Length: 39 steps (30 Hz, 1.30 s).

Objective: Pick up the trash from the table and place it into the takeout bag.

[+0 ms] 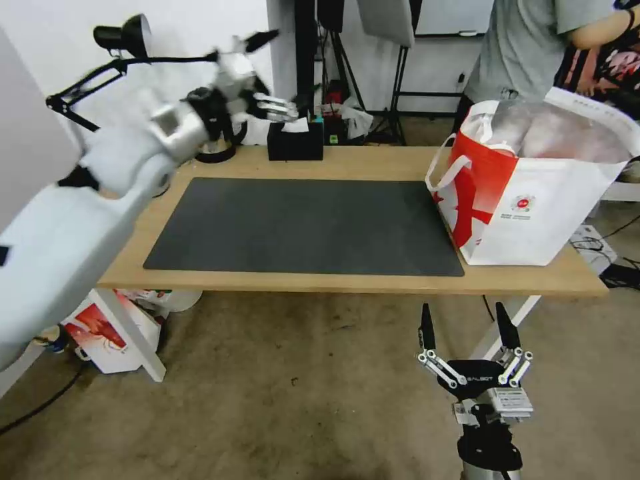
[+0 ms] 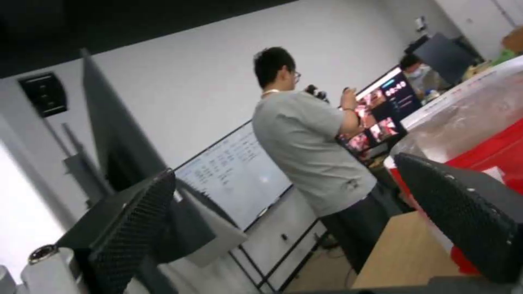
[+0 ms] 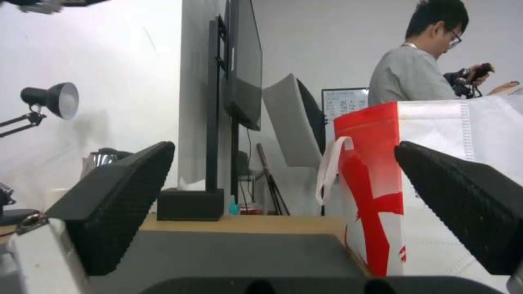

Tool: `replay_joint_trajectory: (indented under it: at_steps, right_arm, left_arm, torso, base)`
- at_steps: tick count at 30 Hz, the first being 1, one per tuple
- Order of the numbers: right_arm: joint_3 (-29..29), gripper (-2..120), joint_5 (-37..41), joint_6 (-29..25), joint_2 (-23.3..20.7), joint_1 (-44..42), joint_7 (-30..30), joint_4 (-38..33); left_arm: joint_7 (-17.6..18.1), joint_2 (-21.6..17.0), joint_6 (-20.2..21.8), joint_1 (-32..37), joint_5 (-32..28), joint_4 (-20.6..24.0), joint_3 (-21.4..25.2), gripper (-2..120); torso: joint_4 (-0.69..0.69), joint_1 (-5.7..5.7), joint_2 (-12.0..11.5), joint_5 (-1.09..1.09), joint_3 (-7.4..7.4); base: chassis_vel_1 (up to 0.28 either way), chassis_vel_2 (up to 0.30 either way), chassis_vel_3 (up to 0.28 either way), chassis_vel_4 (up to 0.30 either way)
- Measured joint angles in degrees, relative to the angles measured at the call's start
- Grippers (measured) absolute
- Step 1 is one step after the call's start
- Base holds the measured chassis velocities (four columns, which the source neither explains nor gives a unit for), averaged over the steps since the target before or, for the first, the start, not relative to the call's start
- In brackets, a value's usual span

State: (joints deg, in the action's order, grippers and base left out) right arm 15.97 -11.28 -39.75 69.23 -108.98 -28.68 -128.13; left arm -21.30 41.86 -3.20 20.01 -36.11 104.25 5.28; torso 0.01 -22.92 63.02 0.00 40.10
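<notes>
We see no trash on the tabletop (image 1: 347,163) — the bag (image 1: 533,213) stands at its right end. Our left pincer (image 1: 267,100) is raised over the far left corner, fingers apart and empty, near the lamp (image 1: 127,37) and tissue box (image 1: 295,141) — a careless swing could knock either. Our right pincer (image 1: 470,333) hangs in front of the near edge, above table height, spread wide, empty.

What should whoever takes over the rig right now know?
Left hand: raised above the table's far left corner, near the tissue box, open, holding nothing.
Right hand: above table height in front of the table's near edge, open, empty.
Takeout bag: upright on the right end of the table, mouth open.
Mat: no bowls or cup on it.
Done: table looks cleared of trash. Left: confirm the trash is in the bag; clear plastic shows in its mouth.
</notes>
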Motion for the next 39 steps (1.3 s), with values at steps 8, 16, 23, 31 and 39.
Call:
replay_joint_trajectory:
  at_steps: [8, 16, 23, 31, 39]
  right_arm:
    - [0.01, 100, 0.00, 0.00, 0.00, 0.00, 0.00, 0.00]
    - [0.00, 100, 0.00, 0.00, 0.00, 0.00, 0.00, 0.00]
    - [0.00, 100, 0.00, 0.00, 0.00, 0.00, 0.00, 0.00]
    - [0.00, 100, 0.00, 0.00, 0.00, 0.00, 0.00, 0.00]
    - [0.01, 100, 0.00, 0.00, 0.00, 0.00, 0.00, 0.00]
  left_arm:
    - [2.55, -0.94, -0.04, 7.54, -0.50, 4.34, 5.34, 100]
    - [4.27, -0.06, -0.20, 18.63, 0.02, 8.65, 14.68, 100]
    - [6.90, 2.00, -0.30, 27.21, 0.71, 12.78, 21.18, 100]
    - [11.20, 8.41, -0.53, 40.65, 2.92, 20.66, 30.34, 100]
    - [11.41, 12.63, -0.61, 46.23, 3.76, 24.55, 35.56, 100]
  torso:
    - [-0.03, 0.00, 0.00, 0.00, 0.00]
    - [-0.01, 0.00, 0.00, 0.00, 0.01]
    - [-0.01, 0.01, 0.00, 0.01, 0.00]
    - [-0.01, 0.00, 0.00, 0.01, 0.00]
    - [-0.01, 0.00, 0.01, 0.01, 0.00]
  base:
    - [0.000, 0.000, 0.000, 0.000]
    - [0.000, 0.000, 0.000, 0.000]
    - [0.000, 0.000, 0.000, 0.000]
    - [0.000, 0.000, 0.000, 0.000]
    - [0.000, 0.000, 0.000, 0.000]
